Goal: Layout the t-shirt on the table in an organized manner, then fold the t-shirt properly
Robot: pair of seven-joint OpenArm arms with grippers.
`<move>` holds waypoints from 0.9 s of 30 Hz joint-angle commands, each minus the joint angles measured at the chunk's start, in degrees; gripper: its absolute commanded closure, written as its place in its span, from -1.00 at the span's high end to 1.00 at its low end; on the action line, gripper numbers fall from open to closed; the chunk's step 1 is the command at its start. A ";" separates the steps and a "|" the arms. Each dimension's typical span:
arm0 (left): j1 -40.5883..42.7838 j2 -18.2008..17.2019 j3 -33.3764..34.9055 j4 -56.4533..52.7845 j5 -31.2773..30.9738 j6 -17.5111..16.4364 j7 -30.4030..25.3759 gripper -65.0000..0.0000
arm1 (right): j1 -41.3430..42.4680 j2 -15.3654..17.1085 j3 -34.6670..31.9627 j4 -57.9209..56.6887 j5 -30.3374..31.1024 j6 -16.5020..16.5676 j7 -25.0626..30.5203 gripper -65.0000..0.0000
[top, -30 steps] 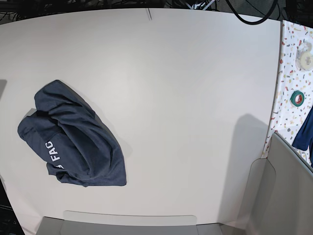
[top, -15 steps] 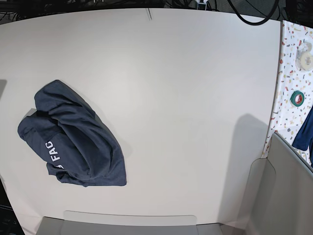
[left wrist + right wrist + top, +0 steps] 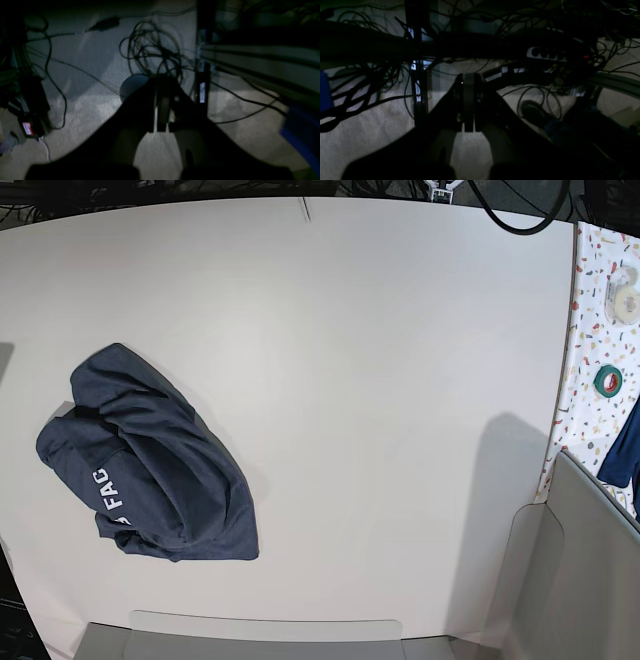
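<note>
From the left wrist, the left gripper (image 3: 162,110) hangs over carpet and cables, jaws closed on nothing. From the right wrist, the right gripper (image 3: 469,105) does likewise.

In the base view, the t-shirt (image 3: 150,460) lies bunched near the desk's (image 3: 380,380) left edge; a careless tug might drag it off. No containers visible.

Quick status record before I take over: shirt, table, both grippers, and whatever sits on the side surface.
shirt: dark navy heathered t-shirt with white lettering, crumpled in a heap, not laid out
shirt position: base view's left side of the plain white table
left gripper: shut, empty, hanging over carpet and cables
right gripper: shut, empty, hanging over carpet and cables
arms over table: none in base view
side surface: green tape roll and pale tape roll on speckled white strip
</note>
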 commanded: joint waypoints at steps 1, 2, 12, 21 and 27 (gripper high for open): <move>1.75 -0.22 -0.17 1.87 0.10 -0.01 -0.49 -1.00 | -1.91 0.23 0.08 1.42 0.14 -0.10 0.91 -0.99; 2.54 -0.22 -0.17 3.28 0.10 -0.01 -0.49 -1.00 | -2.61 0.23 0.08 2.48 0.14 -0.10 0.91 -0.99; 10.37 -0.30 -0.08 16.99 0.10 -0.01 -0.49 -1.00 | -9.47 0.32 0.43 13.47 0.14 -0.10 0.91 -0.99; 15.99 -0.30 -0.08 29.74 0.10 -0.01 -0.49 -1.00 | -12.81 1.29 0.60 23.23 0.14 -0.10 0.91 -1.00; 18.10 -0.30 -0.08 38.09 0.10 -0.01 -0.49 -1.00 | -15.18 1.99 1.92 31.93 0.14 -0.19 0.91 -1.00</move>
